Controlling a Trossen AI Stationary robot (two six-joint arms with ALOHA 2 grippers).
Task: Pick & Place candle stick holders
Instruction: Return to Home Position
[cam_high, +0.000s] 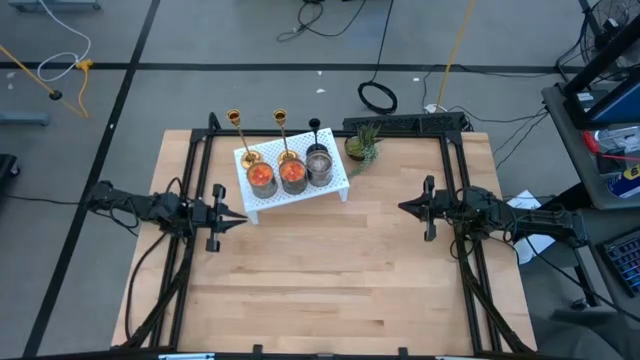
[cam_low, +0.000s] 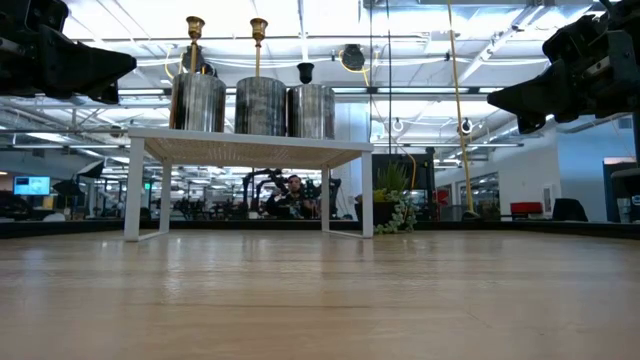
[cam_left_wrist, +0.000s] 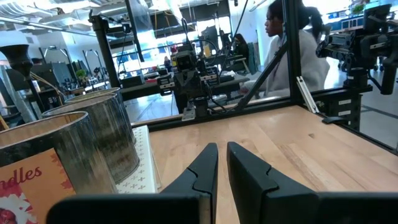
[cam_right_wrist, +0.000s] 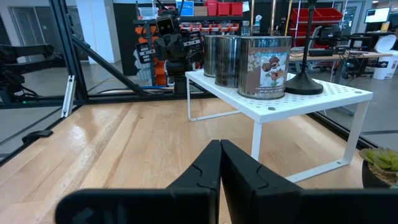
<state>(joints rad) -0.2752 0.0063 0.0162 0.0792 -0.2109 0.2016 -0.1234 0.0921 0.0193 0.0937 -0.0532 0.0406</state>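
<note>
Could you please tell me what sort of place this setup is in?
Probably a robotics lab or workshop: a framed wooden table, cables trailing on the floor, and red storage bins behind.

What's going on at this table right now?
Nothing is being handled. The left gripper and the right gripper hover shut and empty at opposite sides of the table, pointing inward. The white shelf near the table's back edge carries three candle tins in a row. Behind them on the shelf stand one gold candle stick holder, a second gold candle stick holder and a shorter black candle stick holder, all upright.
</note>
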